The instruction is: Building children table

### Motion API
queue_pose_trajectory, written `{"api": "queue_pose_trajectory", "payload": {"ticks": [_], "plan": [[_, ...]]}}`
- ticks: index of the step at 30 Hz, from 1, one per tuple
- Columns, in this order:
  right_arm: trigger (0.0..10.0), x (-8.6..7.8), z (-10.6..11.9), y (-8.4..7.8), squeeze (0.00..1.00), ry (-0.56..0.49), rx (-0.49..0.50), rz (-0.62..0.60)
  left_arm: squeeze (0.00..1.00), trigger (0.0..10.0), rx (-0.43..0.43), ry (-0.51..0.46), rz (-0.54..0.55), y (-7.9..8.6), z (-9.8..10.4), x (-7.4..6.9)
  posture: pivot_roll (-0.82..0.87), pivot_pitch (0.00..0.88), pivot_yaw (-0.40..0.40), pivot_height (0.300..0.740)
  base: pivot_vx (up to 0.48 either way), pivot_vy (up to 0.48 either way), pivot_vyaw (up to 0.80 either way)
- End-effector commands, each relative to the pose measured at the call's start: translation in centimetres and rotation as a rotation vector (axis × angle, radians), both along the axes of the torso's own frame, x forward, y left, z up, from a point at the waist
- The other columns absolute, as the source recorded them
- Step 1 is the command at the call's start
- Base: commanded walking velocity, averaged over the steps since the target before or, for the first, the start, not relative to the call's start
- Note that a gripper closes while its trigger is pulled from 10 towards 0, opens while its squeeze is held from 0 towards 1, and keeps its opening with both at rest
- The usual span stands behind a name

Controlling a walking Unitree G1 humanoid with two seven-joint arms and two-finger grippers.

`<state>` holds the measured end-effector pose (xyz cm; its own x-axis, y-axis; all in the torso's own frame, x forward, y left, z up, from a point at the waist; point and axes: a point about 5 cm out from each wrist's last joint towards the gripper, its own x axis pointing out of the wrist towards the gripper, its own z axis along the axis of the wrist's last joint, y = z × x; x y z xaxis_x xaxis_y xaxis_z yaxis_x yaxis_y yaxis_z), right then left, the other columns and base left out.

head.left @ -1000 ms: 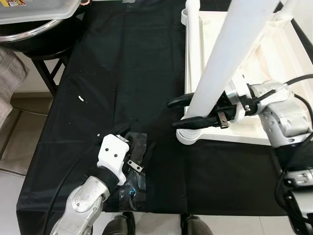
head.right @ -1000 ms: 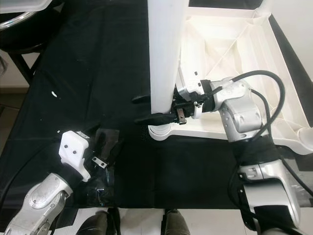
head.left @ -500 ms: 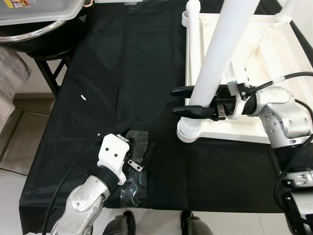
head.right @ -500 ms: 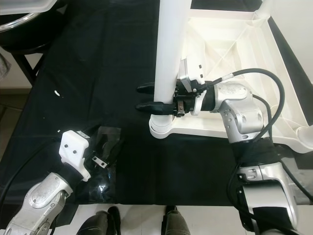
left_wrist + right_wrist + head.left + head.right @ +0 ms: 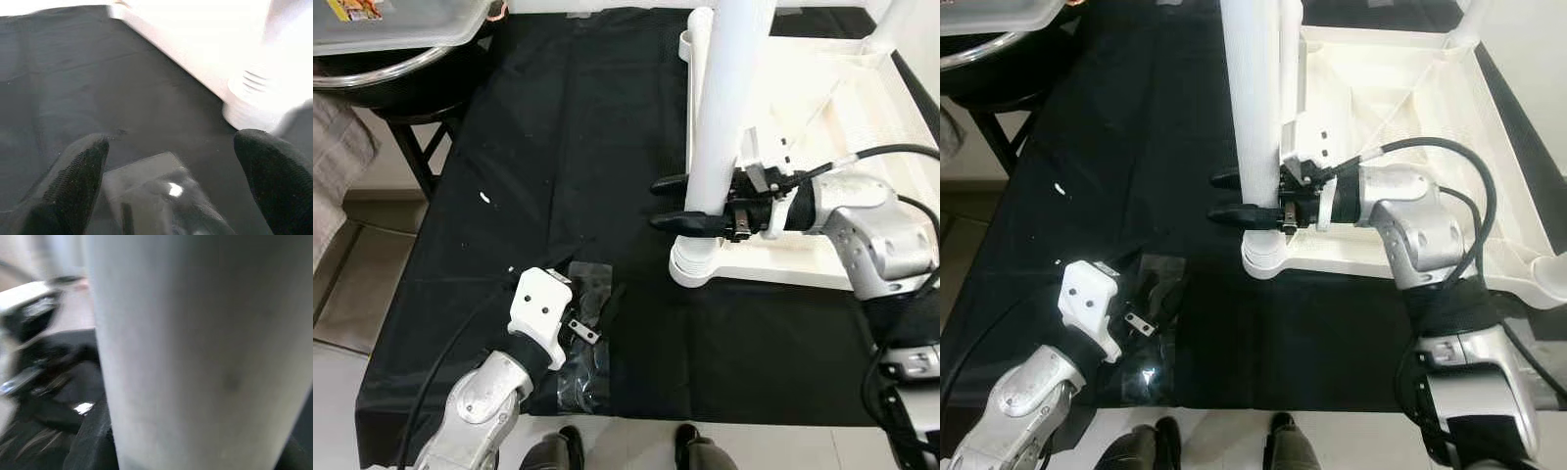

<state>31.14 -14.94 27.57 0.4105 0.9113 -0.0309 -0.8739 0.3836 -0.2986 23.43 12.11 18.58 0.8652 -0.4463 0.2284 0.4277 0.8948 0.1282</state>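
Right end effector (image 5: pixel 677 202) clamps low on the white table leg (image 5: pixel 720 117), both black fingers bracketing the tube just above its threaded socket (image 5: pixel 695 266) at the corner of the upturned white tabletop (image 5: pixel 862 108) on the black-draped bench (image 5: pixel 558 127). Hollow plastic, it looks light, stiff and slick; a hold near the base seems best for twisting it home. Left end effector (image 5: pixel 1151 294) hovers over a clear hardware bag (image 5: pixel 1151 343), fingers spread.

Left wrist view: both fingertips (image 5: pixel 73 176) sit wide apart above the bag (image 5: pixel 161 191), the socket (image 5: pixel 254 105) beyond.

Right wrist view: the leg (image 5: pixel 195 352) sits close against the camera, blurred.
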Motion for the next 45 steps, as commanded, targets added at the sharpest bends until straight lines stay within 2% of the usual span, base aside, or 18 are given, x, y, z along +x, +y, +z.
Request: {"api": "queue_pose_trajectory", "payload": {"ticks": [1, 2, 4, 5, 7, 8, 9, 11, 16, 17, 19, 23, 25, 30, 35, 36, 41, 45], "plan": [[10.0, 0.1, -5.1, -0.3, 0.00, 0.178, -0.067, -0.215, 0.00, 10.0, -0.028, 0.007, 0.056, 1.3, 0.3, 0.4, 0.03, 0.343, 0.013, 0.740, 0.000, 0.000, 0.00], [10.0, -0.5, -5.4, 0.1, 0.00, 0.155, -0.048, -0.270, 0.00, 10.0, -0.025, -0.008, 0.076, 1.9, 0.7, 0.7, 0.03, 0.343, 0.013, 0.740, 0.000, 0.000, 0.00], [10.0, -1.6, -6.1, 1.1, 0.00, 0.158, 0.083, -0.438, 0.00, 10.0, -0.037, -0.035, 0.143, 3.8, 1.7, 1.4, 0.03, 0.339, 0.010, 0.740, 0.000, 0.000, 0.00], [10.0, -1.6, -6.1, 1.1, 0.00, 0.158, 0.083, -0.438, 0.00, 10.0, -0.037, -0.035, 0.143, 3.8, 1.7, 1.4, 0.03, 0.339, 0.010, 0.740, 0.000, 0.000, 0.00], [10.0, -3.5, -7.4, 2.5, 0.00, 0.183, 0.175, -0.646, 0.00, 10.0, -0.050, -0.092, 0.241, 7.1, 3.9, 2.4, 0.03, 0.332, 0.015, 0.740, 0.000, 0.000, 0.00], [10.0, -4.0, -7.6, 3.1, 0.00, 0.162, 0.175, -0.705, 0.00, 10.0, -0.052, -0.123, 0.272, 8.3, 5.0, 2.7, 0.02, 0.325, 0.024, 0.740, 0.000, 0.000, 0.00], [10.0, -4.2, -7.5, 3.7, 0.00, 0.147, 0.200, -0.758, 0.00, 10.0, -0.067, -0.150, 0.289, 9.3, 6.2, 3.2, 0.02, 0.315, 0.027, 0.740, 0.000, 0.000, 0.00], [10.0, -4.1, -7.3, 4.0, 0.00, 0.138, 0.212, -0.780, 0.00, 10.0, -0.078, -0.164, 0.293, 9.8, 6.9, 3.4, 0.02, 0.312, 0.027, 0.740, 0.000, 0.000, 0.00], [10.0, -3.6, -7.4, 5.1, 0.00, 0.156, 0.234, -0.806, 0.00, 10.0, -0.108, -0.212, 0.152, 8.9, 9.5, 4.3, 0.02, 0.285, 0.028, 0.740, 0.000, 0.000, 0.00], [10.0, -3.6, -7.4, 5.1, 0.00, 0.156, 0.234, -0.806, 0.00, 10.0, -0.108, -0.212, 0.152, 8.9, 9.5, 4.3, 0.02, 0.285, 0.028, 0.740, 0.000, 0.000, 0.00], [10.0, -3.8, -7.2, 5.6, 0.00, 0.157, 0.239, -0.821, 0.00, 10.0, -0.140, -0.208, 0.033, 7.7, 10.4, 4.3, 0.01, 0.272, 0.026, 0.740, 0.000, 0.000, 0.00], [10.0, -3.9, -7.2, 5.8, 0.00, 0.154, 0.237, -0.827, 0.00, 10.0, -0.159, -0.208, -0.018, 7.1, 10.7, 4.2, 0.00, 0.263, 0.024, 0.740, 0.000, 0.000, 0.00], [10.0, -4.1, -7.3, 6.1, 0.00, 0.157, 0.226, -0.855, 0.00, 10.0, -0.174, -0.196, -0.132, 6.4, 11.5, 4.0, 0.00, 0.248, 0.024, 0.740, 0.000, 0.000, 0.00], [10.0, -4.0, -7.1, 7.2, 0.00, 0.129, 0.239, -0.770, 0.00, 10.0, -0.163, -0.187, -0.265, 5.8, 12.7, 3.7, 0.00, 0.223, 0.023, 0.740, 0.000, 0.000, 0.00], [10.0, -3.6, -5.1, 8.3, 0.00, 0.041, 0.292, -0.625, 0.00, 10.0, -0.128, -0.184, -0.367, 5.5, 13.5, 3.7, 0.00, 0.188, 0.022, 0.740, 0.000, 0.000, 0.00], [10.0, -3.3, -3.7, 8.4, 0.00, 0.003, 0.323, -0.571, 0.00, 10.0, -0.114, -0.191, -0.393, 5.5, 13.9, 3.7, 0.00, 0.173, 0.021, 0.740, 0.000, 0.000, 0.00], [10.0, -2.3, 0.8, 7.8, 0.00, -0.097, 0.429, -0.448, 0.00, 10.0, -0.098, -0.207, -0.448, 5.4, 14.8, 3.7, 0.00, 0.129, 0.010, 0.740, 0.000, 0.000, 0.00], [10.0, -1.9, 2.8, 7.6, 0.00, -0.122, 0.492, -0.405, 0.00, 10.0, -0.099, -0.204, -0.482, 5.0, 14.9, 3.7, 0.00, 0.111, 0.008, 0.740, 0.000, 0.000, 0.00]]}}
